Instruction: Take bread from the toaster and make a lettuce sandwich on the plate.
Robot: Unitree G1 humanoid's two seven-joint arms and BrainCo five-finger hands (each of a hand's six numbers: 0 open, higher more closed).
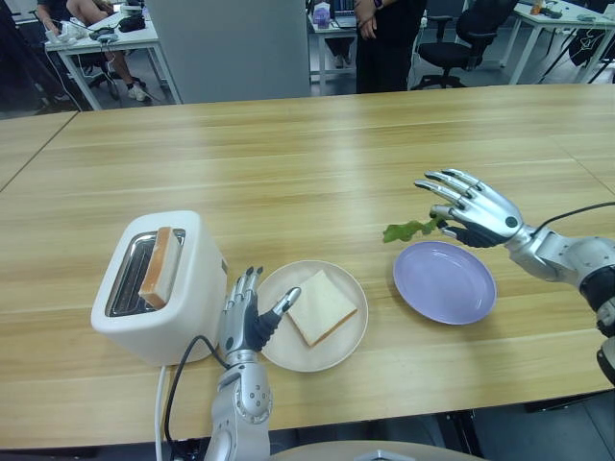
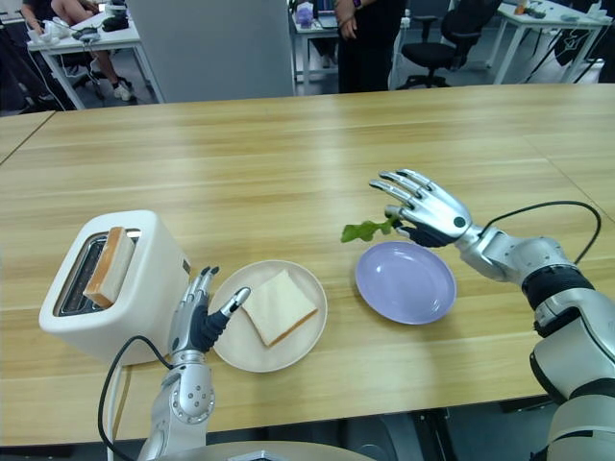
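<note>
A white toaster (image 1: 163, 283) stands at the front left with one slice of bread (image 1: 159, 266) upright in its slot. Another bread slice (image 1: 321, 307) lies flat on the cream plate (image 1: 279, 355) beside it. My left hand (image 1: 246, 322) is open between the toaster and that plate, fingers pointing up, touching neither. My right hand (image 1: 473, 208) hovers above the far edge of the purple plate (image 1: 452, 293), pinching a green lettuce leaf (image 1: 411, 230) that hangs to its left above the table. The other fingers are spread.
The toaster's white cable (image 1: 178, 375) runs down over the table's front edge near my left arm. The wooden table (image 1: 307, 163) stretches far back. Office desks, chairs and people stand behind it.
</note>
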